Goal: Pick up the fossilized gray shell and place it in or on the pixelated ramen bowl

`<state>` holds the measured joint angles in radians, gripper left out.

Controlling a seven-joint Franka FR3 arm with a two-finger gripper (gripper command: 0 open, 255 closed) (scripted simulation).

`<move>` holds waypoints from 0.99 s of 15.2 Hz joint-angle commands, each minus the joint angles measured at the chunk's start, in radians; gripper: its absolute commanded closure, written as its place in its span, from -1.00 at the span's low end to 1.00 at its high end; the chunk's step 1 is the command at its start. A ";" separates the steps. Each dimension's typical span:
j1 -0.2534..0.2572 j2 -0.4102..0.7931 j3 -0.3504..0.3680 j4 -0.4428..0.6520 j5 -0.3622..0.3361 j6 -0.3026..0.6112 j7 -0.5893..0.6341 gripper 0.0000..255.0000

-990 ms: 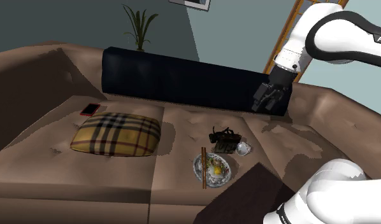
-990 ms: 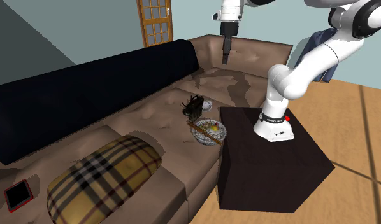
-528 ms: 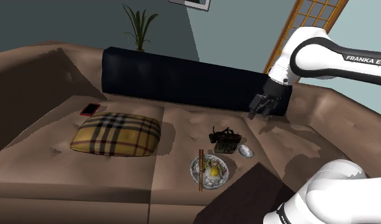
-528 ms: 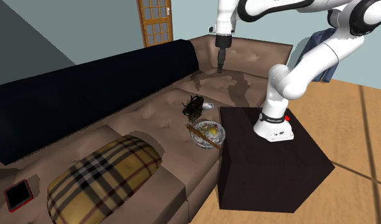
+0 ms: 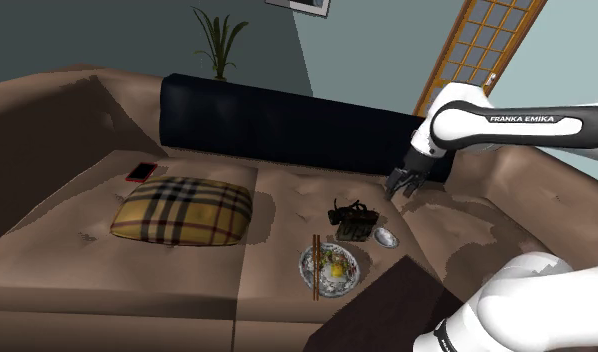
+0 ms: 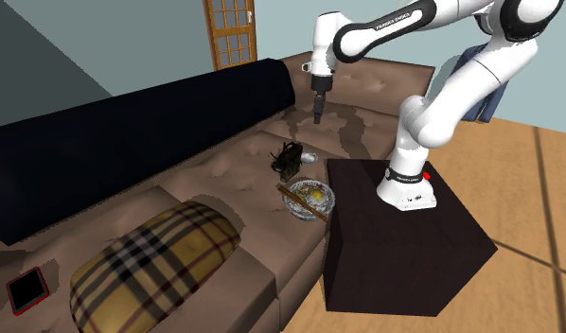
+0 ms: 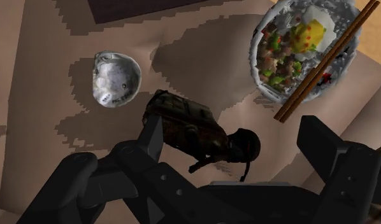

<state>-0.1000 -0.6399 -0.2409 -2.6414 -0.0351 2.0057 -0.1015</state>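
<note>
- Small grey-white rounded shell: loose on brown sofa, near grey noodle-filled ramen bowl.
- Black two-finger gripper: wide open, empty, judged readied for that shell.

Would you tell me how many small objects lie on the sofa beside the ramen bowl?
2: the gray shell, beyond the bowl toward the shoulder view's right, and a dark bag-like object just left of the shell. Nothing else seems hidden.

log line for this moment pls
pincer: open, empty, above sofa | shell: on sofa beside dark bag, not held | ramen bowl: on sofa, chopsticks across rim, no shell in it
</note>
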 commanded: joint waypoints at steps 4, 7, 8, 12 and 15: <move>-0.018 0.151 -0.081 -0.016 -0.019 0.165 -0.081 -1.00; -0.018 0.258 -0.131 -0.013 -0.010 0.265 -0.135 -1.00; -0.017 0.296 -0.147 -0.009 -0.003 0.297 -0.156 -1.00; -0.003 0.461 -0.212 0.021 0.060 0.419 -0.257 -1.00; 0.008 0.596 -0.250 0.060 0.152 0.497 -0.361 -1.00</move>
<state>-0.0943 -0.0918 -0.4764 -2.5958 0.0839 2.4750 -0.4213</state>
